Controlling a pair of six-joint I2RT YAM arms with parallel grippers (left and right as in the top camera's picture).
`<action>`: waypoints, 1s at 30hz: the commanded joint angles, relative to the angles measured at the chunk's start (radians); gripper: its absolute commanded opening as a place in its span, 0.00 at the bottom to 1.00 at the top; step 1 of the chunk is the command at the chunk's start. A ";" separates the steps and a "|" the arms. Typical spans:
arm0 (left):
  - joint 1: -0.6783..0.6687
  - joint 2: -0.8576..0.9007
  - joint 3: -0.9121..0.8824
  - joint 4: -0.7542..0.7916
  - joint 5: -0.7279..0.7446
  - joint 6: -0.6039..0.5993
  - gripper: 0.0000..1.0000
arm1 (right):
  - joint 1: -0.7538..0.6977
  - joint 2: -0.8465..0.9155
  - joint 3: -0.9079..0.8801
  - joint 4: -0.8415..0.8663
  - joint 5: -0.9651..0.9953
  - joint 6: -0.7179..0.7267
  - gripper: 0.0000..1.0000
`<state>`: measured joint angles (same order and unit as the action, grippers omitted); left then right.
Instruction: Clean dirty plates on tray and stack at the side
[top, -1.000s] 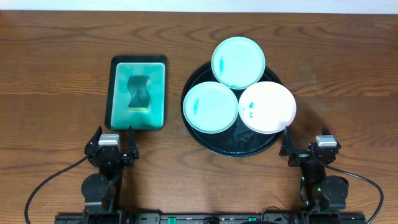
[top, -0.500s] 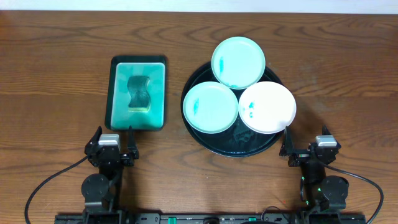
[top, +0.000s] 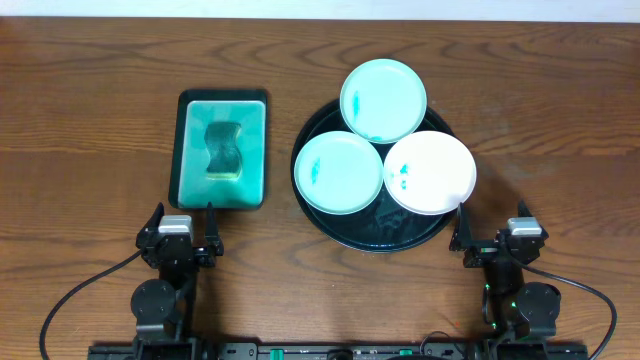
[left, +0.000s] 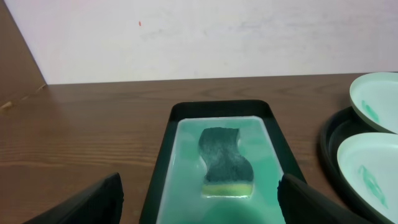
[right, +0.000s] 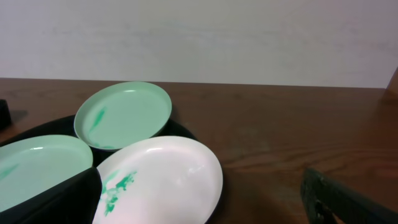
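Three plates lie on the round dark tray (top: 385, 238): a mint-green plate (top: 383, 99) at the back, a mint-green plate (top: 338, 171) at the left, a white plate (top: 430, 172) at the right, each with teal smudges. In the right wrist view the white plate (right: 165, 180) is nearest, the mint plates (right: 124, 114) (right: 37, 165) behind. My left gripper (top: 181, 229) is open and empty near the table's front, just before the sponge tray. My right gripper (top: 493, 234) is open and empty by the tray's front right.
A green rectangular sponge tray (top: 222, 148) holds a dark green and yellow sponge (top: 224, 150) left of the dark tray; it also shows in the left wrist view (left: 221, 162). Bare wooden table lies to the far left and right.
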<state>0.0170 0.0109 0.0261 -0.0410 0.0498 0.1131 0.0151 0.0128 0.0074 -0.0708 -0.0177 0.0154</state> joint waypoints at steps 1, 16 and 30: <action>0.004 -0.005 -0.022 -0.028 -0.016 0.021 0.80 | -0.014 0.005 -0.002 -0.004 0.013 0.013 0.99; 0.004 -0.005 -0.022 -0.011 0.003 0.021 0.80 | -0.014 0.005 -0.002 -0.004 0.012 0.013 0.99; 0.003 -0.005 -0.022 0.447 0.254 -0.017 0.80 | -0.014 0.005 -0.002 -0.004 0.013 0.013 0.99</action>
<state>0.0170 0.0109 0.0067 0.3546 0.2142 0.1043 0.0151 0.0151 0.0074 -0.0708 -0.0174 0.0154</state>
